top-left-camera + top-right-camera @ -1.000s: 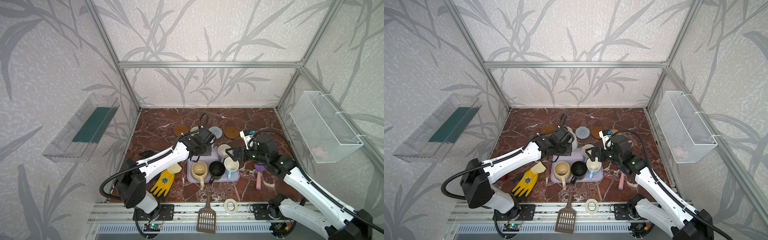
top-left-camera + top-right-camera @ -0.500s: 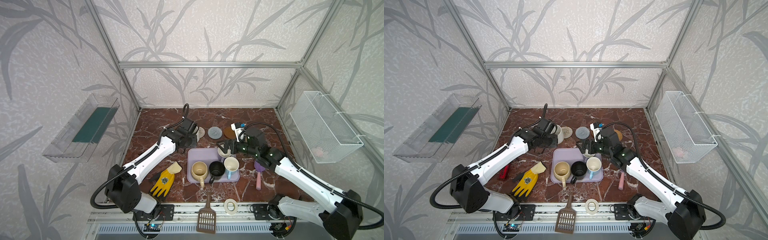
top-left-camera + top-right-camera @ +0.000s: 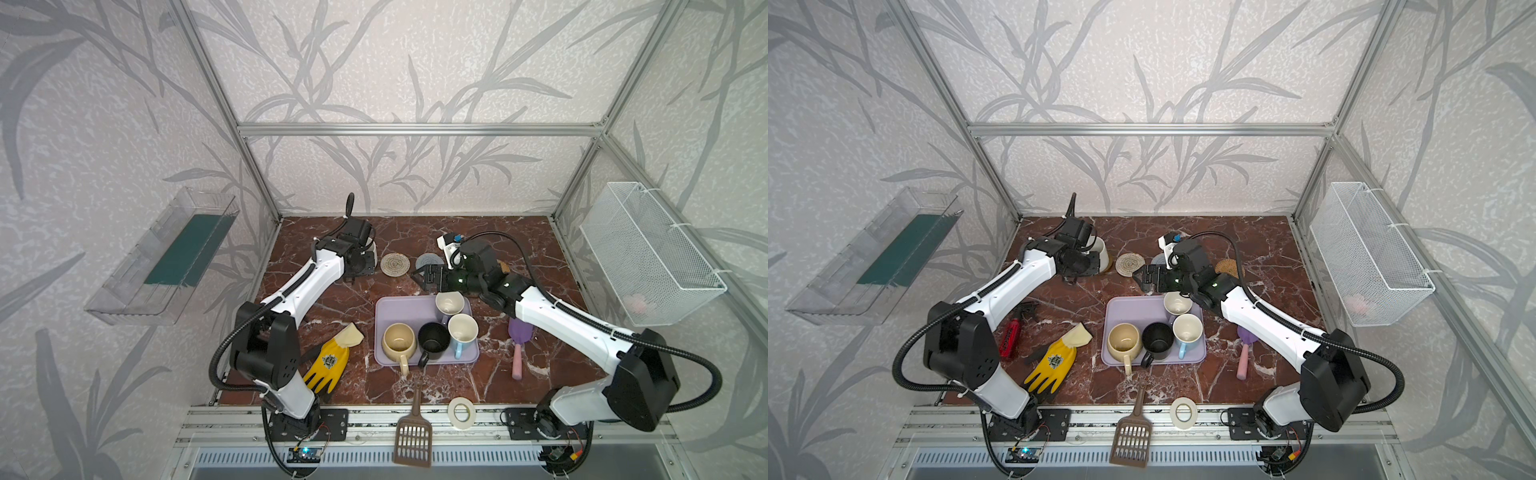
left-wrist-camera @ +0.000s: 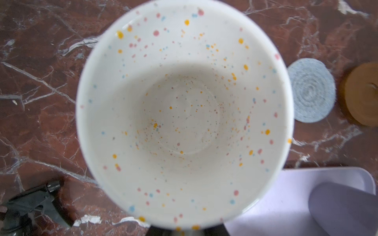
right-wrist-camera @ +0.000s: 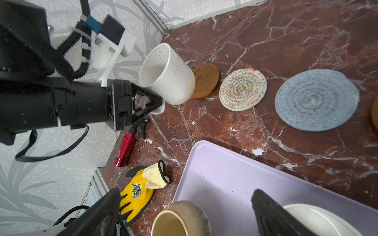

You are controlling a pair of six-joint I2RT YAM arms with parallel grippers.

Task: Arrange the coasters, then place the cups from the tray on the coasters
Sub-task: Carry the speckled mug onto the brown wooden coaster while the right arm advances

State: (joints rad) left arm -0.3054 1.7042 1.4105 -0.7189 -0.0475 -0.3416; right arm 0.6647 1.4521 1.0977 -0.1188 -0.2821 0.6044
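speckled cup [image 5: 169, 75] in left tool [image 5: 158, 103]

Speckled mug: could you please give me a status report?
Left gripper shut on mug handle; right gripper open by tray. Mug tilted beside amber coaster, not seated on it. Nothing on the coaster.

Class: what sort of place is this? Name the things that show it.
Probably a robot lab test cell, not a home: silver aluminium frame holding leaf-patterned wall panels, two white-and-black robot arms bolted at the front.
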